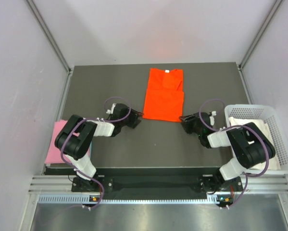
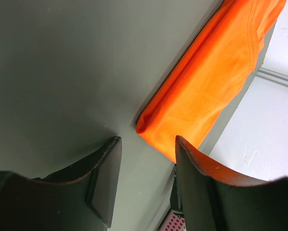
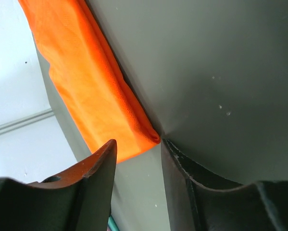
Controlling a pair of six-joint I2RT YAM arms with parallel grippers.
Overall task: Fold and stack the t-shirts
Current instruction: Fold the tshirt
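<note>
Well left of the orange-red t-shirt (image 1: 164, 98), a pink t-shirt (image 1: 56, 142) lies folded on the worktop's (image 1: 110, 86) near left corner. The left tool (image 2: 146, 144) sits at the orange-red shirt's near left corner, released, with that corner just ahead of its fingers and not gripped. The shirt lies flat as a long rectangle (collar at its far end). At its near right corner the right tool (image 3: 138, 144) is likewise parted, the folded corner right at its fingertips. For a clean fold, both should pinch every layer low and lift together toward the collar. Bare worktop flanks the shirt. Right of it, a basket (image 1: 252, 108) holding a white t-shirt (image 1: 240, 121) crowds the right arm.
</note>
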